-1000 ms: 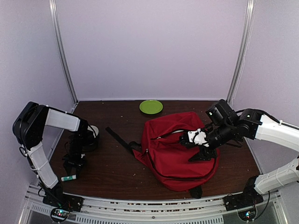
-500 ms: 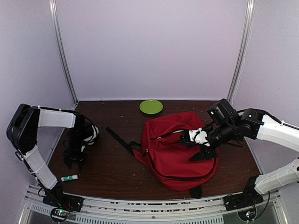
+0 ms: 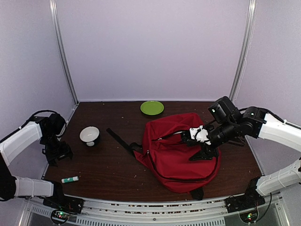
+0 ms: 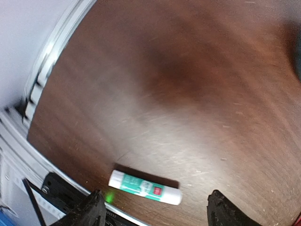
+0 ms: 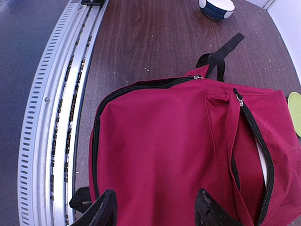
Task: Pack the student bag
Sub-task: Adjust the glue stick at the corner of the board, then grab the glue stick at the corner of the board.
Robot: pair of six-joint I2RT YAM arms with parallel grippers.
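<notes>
Left end effector (image 4: 155, 211) is hovering apart over the glue stick (image 4: 145, 187); right end effector (image 5: 156, 207), apart, over the student bag (image 5: 169, 136).

The dark wooden table (image 3: 113, 165) bears the red student bag (image 3: 174, 160) right of centre. A green plate (image 3: 152, 108) lies at its far edge. A bowl (image 3: 89, 135) sits left, and a glue stick (image 3: 69, 179) lies at the near left.

We are seeing the large red fabric backpack (image 3: 175, 157) lying flat, right of centre in the lower half of the overhead view. One black zipper is gaping along its upper edge, and a black strap is trailing toward the upper left. In the right wrist view the backpack (image 5: 160, 155) is filling the lower right.
</notes>
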